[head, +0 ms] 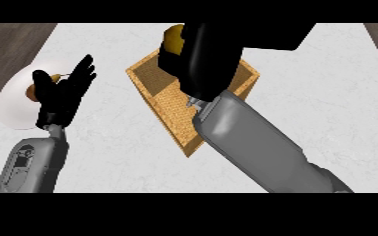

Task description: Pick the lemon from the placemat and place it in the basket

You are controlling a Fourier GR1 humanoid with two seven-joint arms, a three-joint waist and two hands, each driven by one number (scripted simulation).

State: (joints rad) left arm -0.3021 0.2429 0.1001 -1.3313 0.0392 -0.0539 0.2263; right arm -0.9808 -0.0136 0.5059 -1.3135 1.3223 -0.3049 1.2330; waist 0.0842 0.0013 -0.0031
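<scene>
Now the right hand [203, 55] is curled round the lemon [174, 37], which shows at its left edge. The basket [151, 92] lies under the hand, but the lemon seems to be over its rim, so a release here could spill it outside. The left hand [66, 90] rests open, well to the left.

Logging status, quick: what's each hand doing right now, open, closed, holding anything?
Left hand: open, fingers up, holding nothing.
Right hand: closed round the lemon, over the basket.
</scene>
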